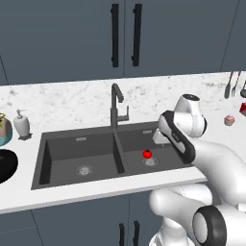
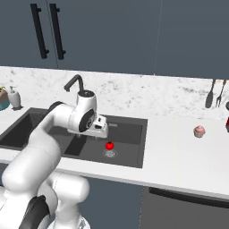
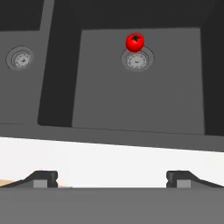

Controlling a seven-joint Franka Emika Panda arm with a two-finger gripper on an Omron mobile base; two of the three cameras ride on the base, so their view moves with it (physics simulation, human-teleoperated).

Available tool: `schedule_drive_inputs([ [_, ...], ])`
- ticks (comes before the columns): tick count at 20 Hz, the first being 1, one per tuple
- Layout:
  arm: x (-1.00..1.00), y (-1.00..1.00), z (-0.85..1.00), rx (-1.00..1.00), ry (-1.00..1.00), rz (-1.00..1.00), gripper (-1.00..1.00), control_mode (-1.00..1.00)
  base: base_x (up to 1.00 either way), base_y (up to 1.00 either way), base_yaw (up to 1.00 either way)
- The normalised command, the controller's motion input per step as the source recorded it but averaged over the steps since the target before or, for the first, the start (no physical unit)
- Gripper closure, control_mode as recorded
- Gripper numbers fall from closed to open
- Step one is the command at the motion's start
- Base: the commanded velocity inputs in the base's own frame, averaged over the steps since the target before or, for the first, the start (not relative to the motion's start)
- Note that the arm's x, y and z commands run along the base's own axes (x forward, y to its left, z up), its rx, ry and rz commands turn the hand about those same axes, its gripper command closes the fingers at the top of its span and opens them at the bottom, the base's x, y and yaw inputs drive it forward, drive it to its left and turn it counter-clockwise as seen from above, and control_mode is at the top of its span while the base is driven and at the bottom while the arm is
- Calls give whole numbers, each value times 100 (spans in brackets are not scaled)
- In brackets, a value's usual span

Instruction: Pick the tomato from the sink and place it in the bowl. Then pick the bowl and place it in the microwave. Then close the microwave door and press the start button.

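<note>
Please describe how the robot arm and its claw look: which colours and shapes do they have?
The arm is glossy white, made of thick rounded segments with dark grey or black bands and caps at the joints. The wrist ends in a round white housing with a dark ring. The claw has two small dark finger tips with flat grey pads. I see no cables or markings.

Even bright light, sharp (rendered), soft shadows

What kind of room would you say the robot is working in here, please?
Most likely a kitchen: a double-basin sink with a faucet is set in a white counter, dark cabinets hang above it, and a tomato sits in the right basin.
</note>
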Motion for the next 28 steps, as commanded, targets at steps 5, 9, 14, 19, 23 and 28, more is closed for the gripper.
schedule_drive_inputs([
  [5,35,-43,-38,2,3,0,-100,-100,0,0,0],
  [9,55,-4,-48,0,6,0,-100,-100,0,0,0],
  [14,65,0,-50,0,8,0,-100,-100,0,0,0],
  [19,47,0,-38,0,6,0,-100,-100,0,0,0],
  [23,53,0,-40,0,13,0,-100,-100,0,0,0],
  [28,50,1,-46,0,18,0,-100,-100,0,0,0],
])
